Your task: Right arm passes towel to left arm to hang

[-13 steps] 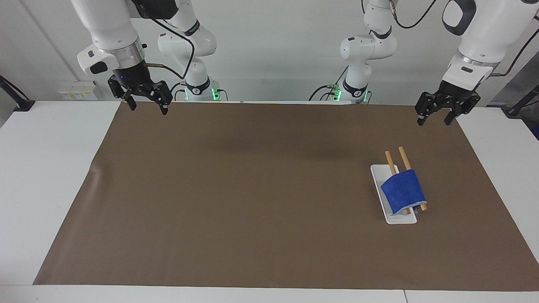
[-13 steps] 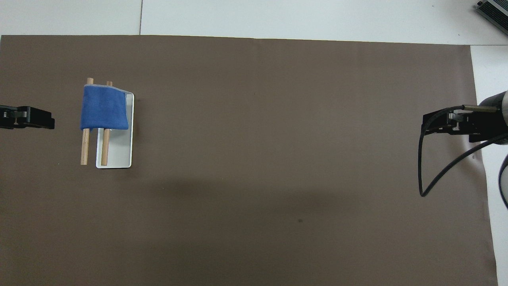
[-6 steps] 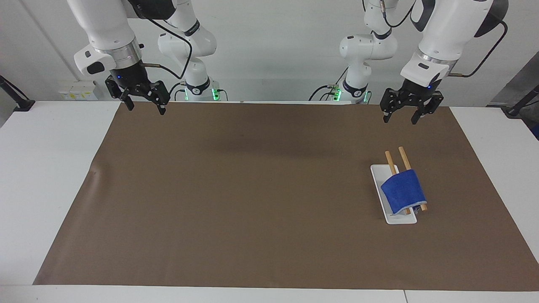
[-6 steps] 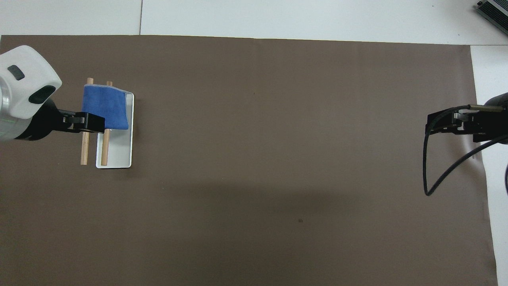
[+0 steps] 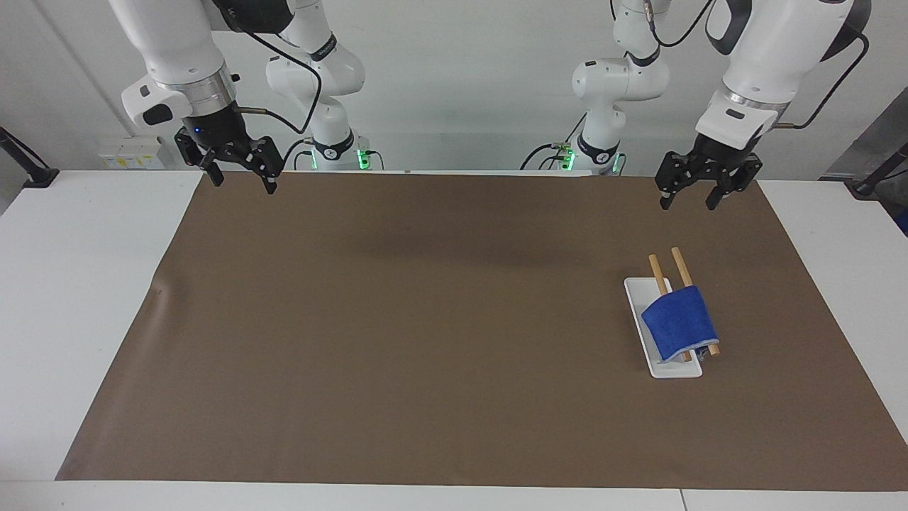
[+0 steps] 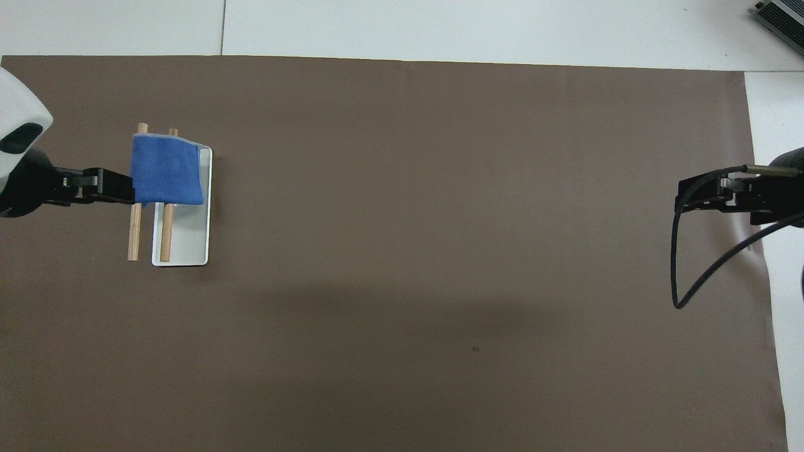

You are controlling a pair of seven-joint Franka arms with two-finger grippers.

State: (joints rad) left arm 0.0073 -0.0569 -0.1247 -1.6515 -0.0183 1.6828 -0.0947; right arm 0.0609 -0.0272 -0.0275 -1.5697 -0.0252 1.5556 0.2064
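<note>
The blue towel (image 5: pixel 679 321) hangs folded over two wooden rods (image 5: pixel 657 273) of a rack with a white base (image 5: pixel 638 298), toward the left arm's end of the table. The overhead view shows the towel (image 6: pixel 166 169) over the rods (image 6: pixel 134 238) and the base (image 6: pixel 188 245). My left gripper (image 5: pixel 687 199) is open and empty, up in the air over the brown mat and clear of the towel; the overhead view shows the left gripper (image 6: pixel 119 188) beside the towel. My right gripper (image 5: pixel 241 181) is open and empty over the mat's edge at the right arm's end (image 6: pixel 681 202).
A brown mat (image 5: pixel 425 319) covers most of the white table (image 5: pixel 78 284). A black cable (image 6: pixel 684 276) loops from the right wrist.
The left gripper swung in from its end of the table toward the middle, then came back a little. The right gripper shifted slightly. The towel and rack have not moved.
</note>
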